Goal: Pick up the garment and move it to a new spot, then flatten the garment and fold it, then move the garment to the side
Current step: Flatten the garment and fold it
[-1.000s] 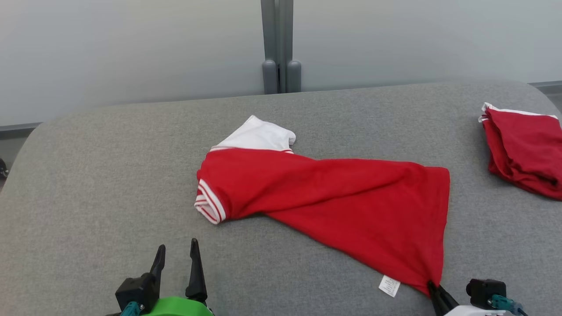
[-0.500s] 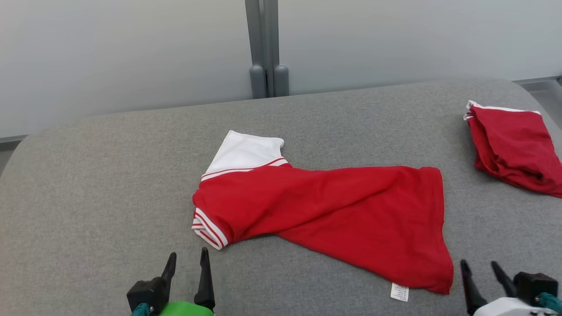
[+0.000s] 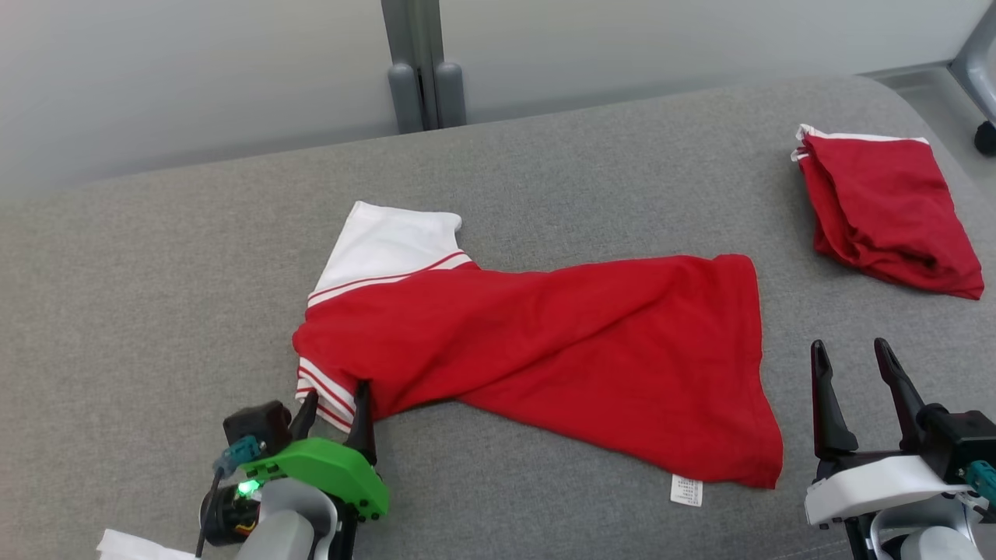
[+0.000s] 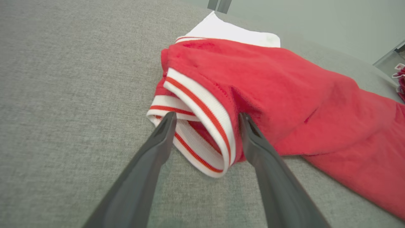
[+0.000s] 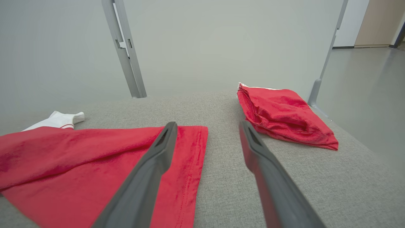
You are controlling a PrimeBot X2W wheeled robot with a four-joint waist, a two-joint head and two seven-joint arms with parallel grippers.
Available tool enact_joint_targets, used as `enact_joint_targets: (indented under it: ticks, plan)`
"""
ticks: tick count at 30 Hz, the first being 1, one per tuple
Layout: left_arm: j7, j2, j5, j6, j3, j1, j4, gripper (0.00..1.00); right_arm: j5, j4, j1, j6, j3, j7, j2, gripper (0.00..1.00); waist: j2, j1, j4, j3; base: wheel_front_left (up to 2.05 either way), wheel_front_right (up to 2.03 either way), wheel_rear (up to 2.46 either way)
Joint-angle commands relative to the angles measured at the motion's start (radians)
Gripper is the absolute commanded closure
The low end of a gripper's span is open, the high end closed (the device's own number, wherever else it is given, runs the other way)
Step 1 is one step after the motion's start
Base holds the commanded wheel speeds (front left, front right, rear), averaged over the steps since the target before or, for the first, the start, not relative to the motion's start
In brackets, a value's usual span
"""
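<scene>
Red garment (image 3: 545, 334) lies twisted across the middle of the grey table (image 3: 156, 272), its white sleeve (image 3: 381, 241) at the far left end. I have my left jaws spread open around the striped trim (image 4: 196, 133), one finger on each side, not closed on it. My right jaws stand open and empty just beside the hem (image 3: 759, 373). Another folded red piece (image 3: 879, 210) sits far right.

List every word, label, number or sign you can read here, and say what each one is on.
White care tag at the hem corner of the red shirt: lines of print, too small to read.
No other words, numbers, brands or signs can be made out.
</scene>
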Motion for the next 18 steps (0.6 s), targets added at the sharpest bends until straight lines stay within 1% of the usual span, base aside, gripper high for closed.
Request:
enact_joint_targets:
  ticks: [1,2,3,4,5,8,10,14,18]
  plan:
    - [-0.012,0.004,-0.008,-0.009,-0.001,-0.035,0.008,0.00,-0.006,-0.007,-0.015,-0.002,0.001,-0.006,0.002,0.00,-0.0001,0.0000,-0.026,0.046,0.00,0.00,0.00]
    - [-0.018,0.004,-0.010,-0.014,-0.002,-0.049,0.012,0.00,-0.007,-0.010,-0.018,-0.002,0.001,-0.007,0.003,0.00,-0.0001,0.0000,-0.027,0.051,0.00,0.00,0.00]
    - [-0.026,0.005,-0.012,-0.020,-0.003,-0.062,0.013,0.32,-0.009,-0.011,-0.018,-0.002,0.000,-0.010,0.005,0.00,-0.0001,0.0000,-0.027,0.056,0.00,0.00,0.00]
    - [-0.027,0.005,-0.014,-0.025,-0.005,-0.069,0.011,0.80,-0.011,-0.011,-0.019,-0.002,-0.001,-0.011,0.006,0.00,-0.0001,0.0000,-0.027,0.059,0.00,0.00,0.00]
    - [-0.031,0.004,-0.013,-0.032,-0.011,-0.074,0.009,1.00,-0.014,-0.008,-0.021,-0.002,-0.003,-0.013,0.007,0.00,-0.0001,0.0000,-0.026,0.061,0.00,0.00,0.00]
    - [-0.032,0.005,0.014,-0.043,-0.012,-0.088,-0.034,1.00,-0.018,0.000,-0.033,-0.002,-0.004,-0.015,0.009,0.00,-0.0001,0.0000,-0.019,0.061,0.00,0.00,0.00]
    - [-0.033,0.005,0.033,-0.043,0.002,-0.065,-0.091,1.00,-0.022,0.001,-0.039,-0.002,-0.002,-0.018,0.011,0.00,-0.0001,0.0000,-0.011,0.056,0.00,0.00,0.00]
    - [-0.033,0.004,0.095,-0.035,0.024,-0.010,-0.235,1.00,-0.027,-0.006,-0.043,-0.002,-0.006,-0.021,0.015,0.00,-0.0001,0.0000,0.010,0.041,0.00,0.00,0.00]
    - [-0.033,0.004,0.182,-0.029,0.022,0.054,-0.412,1.00,-0.028,-0.015,-0.046,-0.002,-0.019,-0.020,0.018,0.00,-0.0001,0.0000,0.030,0.026,0.00,0.00,0.00]
